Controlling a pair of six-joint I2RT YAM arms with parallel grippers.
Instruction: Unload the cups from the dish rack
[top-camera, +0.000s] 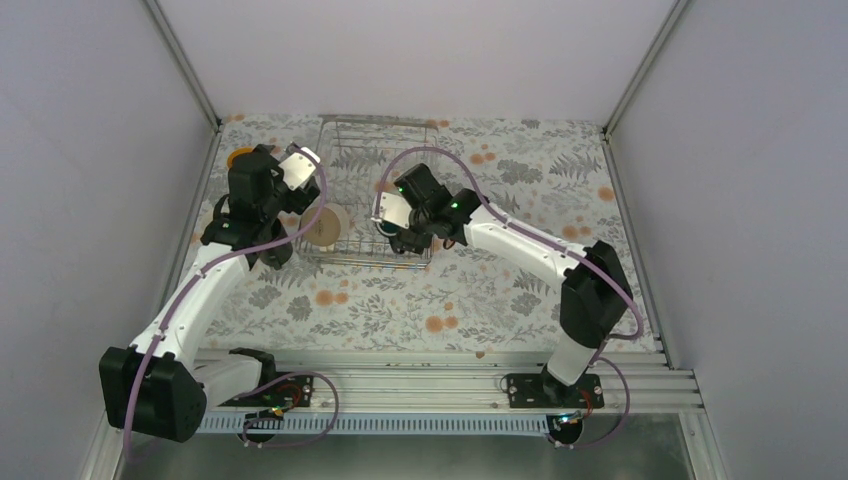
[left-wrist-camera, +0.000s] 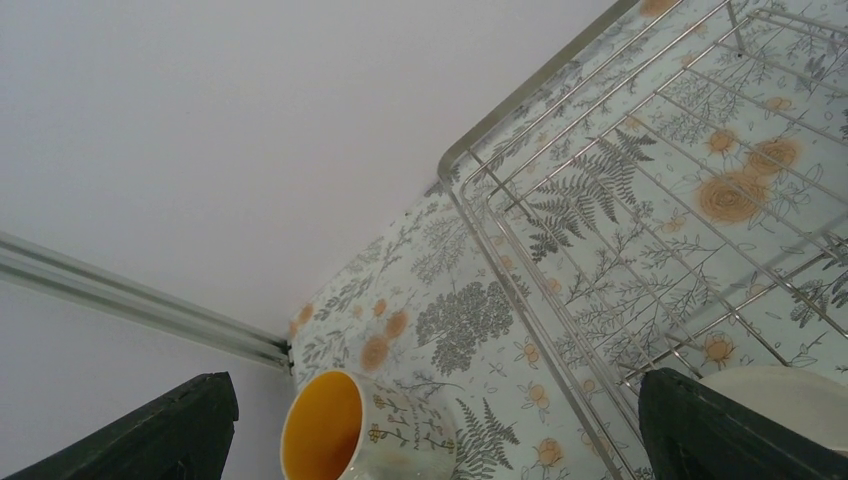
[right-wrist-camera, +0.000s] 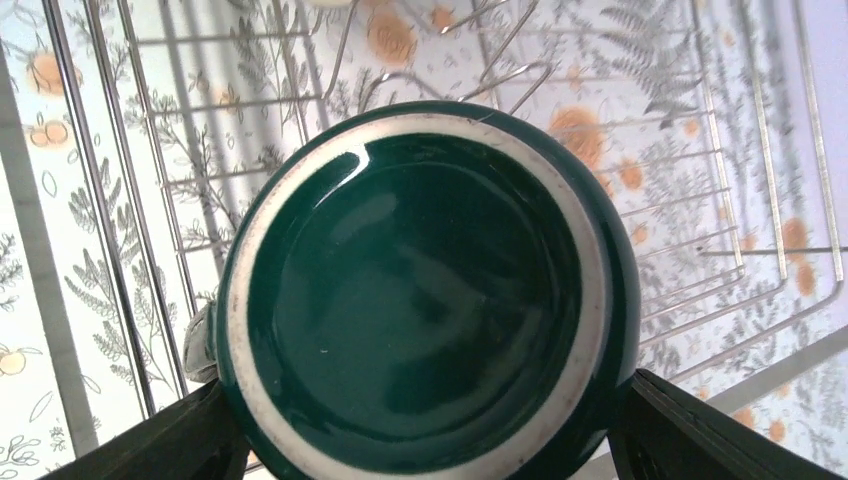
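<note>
Right gripper (right-wrist-camera: 425, 440): I read it as closed against both sides of the upturned dark green glazed mug (right-wrist-camera: 420, 290), at the near-right corner of the silver wire dish rack (top-camera: 372, 120). Left gripper (left-wrist-camera: 432, 400): spread wide, holding nothing. A floral mug with a yellow-orange inside (left-wrist-camera: 350, 435) lies on its side just outside the rack.

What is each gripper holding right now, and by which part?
The right gripper grips the green cup by its sides, base up; left gripper holds nothing.

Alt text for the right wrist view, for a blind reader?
An upside-down green cup fills the frame, its base facing the camera, flanked by two dark gripper fingers. Behind it is a wire rack on floral cloth.
</note>
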